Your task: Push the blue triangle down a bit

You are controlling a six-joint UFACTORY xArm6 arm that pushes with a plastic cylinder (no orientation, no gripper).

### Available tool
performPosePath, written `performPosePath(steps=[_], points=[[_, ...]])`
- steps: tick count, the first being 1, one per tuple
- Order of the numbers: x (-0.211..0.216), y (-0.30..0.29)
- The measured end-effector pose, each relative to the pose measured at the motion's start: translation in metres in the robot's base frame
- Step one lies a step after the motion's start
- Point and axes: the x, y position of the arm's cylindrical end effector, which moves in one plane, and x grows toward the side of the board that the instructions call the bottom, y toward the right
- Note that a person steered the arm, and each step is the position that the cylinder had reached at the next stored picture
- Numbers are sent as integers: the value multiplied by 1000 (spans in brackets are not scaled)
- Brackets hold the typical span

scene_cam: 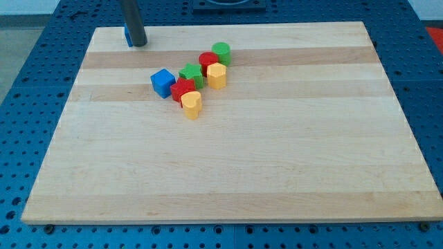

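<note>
No jaws on this rig, so nothing opens, shuts or holds; I only have a dark rod, and my tip (138,44) rests on the board (228,173) at the far left. The blue triangle (128,37) is almost all hidden behind the rod. I can see just a thin blue sliver on the rod's left side, right against it, so I can't make out its shape or which way it points.

I judge the tip is on the right of that block, not on its far side. If I pull toward the near edge from here, the tip may slide past the triangle, or clip its corner and spin it left, off the board edge close by.

To the right and nearer sits a bunch: blue cube (163,82), green star (191,73), two red blocks (183,90), two yellow blocks (192,104), green cylinder (221,52). They are well apart from the tip, but a long push could bump the cube.
</note>
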Motion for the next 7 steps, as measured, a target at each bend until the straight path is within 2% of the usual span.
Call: performPosePath(steps=[3,5,7], points=[[-4,20],[-38,32],[-51,10]])
